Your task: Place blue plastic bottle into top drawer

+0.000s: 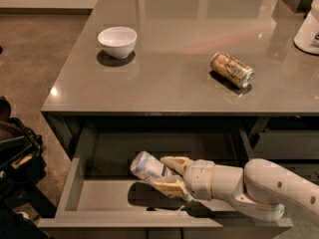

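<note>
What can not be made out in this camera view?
- The blue plastic bottle: its right end is hidden by the gripper, which is releasing it inside the top drawer.
- Drawer floor on the right: covered by the arm.
- The white object on the countertop: cut off by the right edge.
- The can: label too small to read.

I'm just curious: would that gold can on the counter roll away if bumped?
Probably. The can lies on its side on a smooth, glossy counter, so a sideways nudge would likely roll it. It looks small, so probably light. The hand is down in the open drawer, releasing the bottle.
</note>
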